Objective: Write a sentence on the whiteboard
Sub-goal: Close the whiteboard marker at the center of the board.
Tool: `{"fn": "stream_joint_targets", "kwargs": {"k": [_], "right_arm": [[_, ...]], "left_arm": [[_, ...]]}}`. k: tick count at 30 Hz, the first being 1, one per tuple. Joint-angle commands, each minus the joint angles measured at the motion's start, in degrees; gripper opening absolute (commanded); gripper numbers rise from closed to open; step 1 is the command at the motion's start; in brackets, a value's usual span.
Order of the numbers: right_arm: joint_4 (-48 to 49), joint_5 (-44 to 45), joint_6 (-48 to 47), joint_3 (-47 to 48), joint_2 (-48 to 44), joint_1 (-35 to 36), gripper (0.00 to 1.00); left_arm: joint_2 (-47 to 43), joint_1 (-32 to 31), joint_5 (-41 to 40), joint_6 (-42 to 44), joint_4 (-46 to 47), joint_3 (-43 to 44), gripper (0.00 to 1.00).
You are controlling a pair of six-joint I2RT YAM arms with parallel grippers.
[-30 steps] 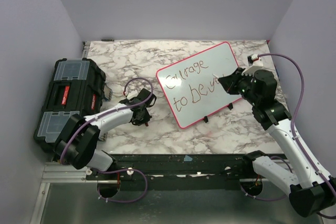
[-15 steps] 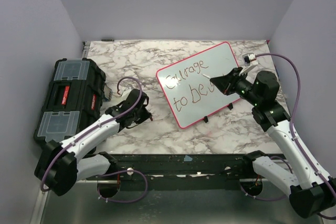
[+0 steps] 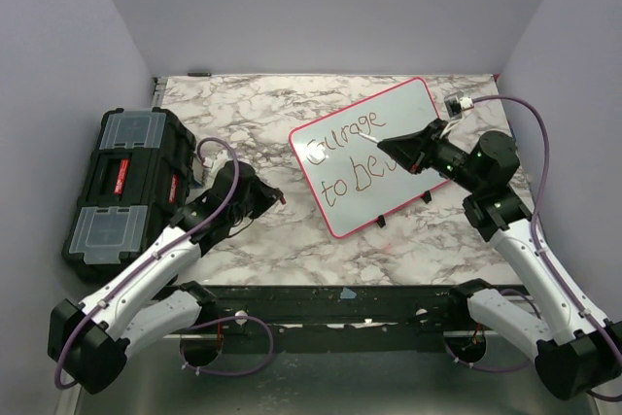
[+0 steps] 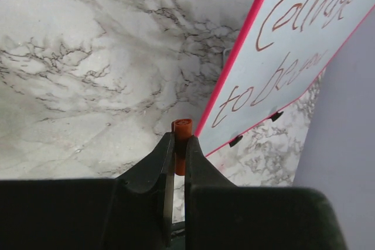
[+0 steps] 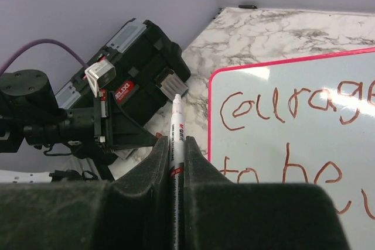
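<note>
While right jaws clamp marker [image 5: 176,130] near whiteboard [image 5: 293,77], left jaws pinch orange cap [image 4: 182,140], both closed tight.

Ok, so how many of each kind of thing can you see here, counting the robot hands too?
Whiteboard: 1
Black toolbox: 1
Marker: 1, held in the right hand
Orange cap: 1, held in the left hand
Robot hands: 2
Total: 6

Walls [image 3: 321,7]: plain pale lilac, closing the desk's far, left and right edges.
Desk [image 3: 243,104]: white marble pattern (grey veins all over).
Near edge: black rail [image 3: 292,300].
</note>
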Motion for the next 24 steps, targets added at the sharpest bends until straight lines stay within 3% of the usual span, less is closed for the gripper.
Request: {"fn": "stream_joint_targets", "kwargs": {"k": [1,5,7,18,24], "right_arm": [[4.89,-2.13,1.23,-0.72,0.75,0.90,0.01],[4.11,-1.10,0.74,0.86,1.93,1.45,0.01],[3.19,-0.54,0.26,2.02,2.81,1.75,0.01],[6.57,1.75,-0.98,3.81,6.85,5.14,0.01],[8.39,3.00,-1.68,4.87,9.53,7.43,0.01]], "left_arm": [[-1.26,1.01,0.28,-1.97,6.69,0.75,0.00],[-0.72,2.48,8.22,1.76,25.72,-3.94,0.00],[1.48,3.66,12.46,1.54,30.63,-4.25,0.00],[10.53,7.37,18.28,-11.15,29.00,5.01,0.00],[11.25,7.37,18.03,-22.85,34.24,4.04,0.00]]}}
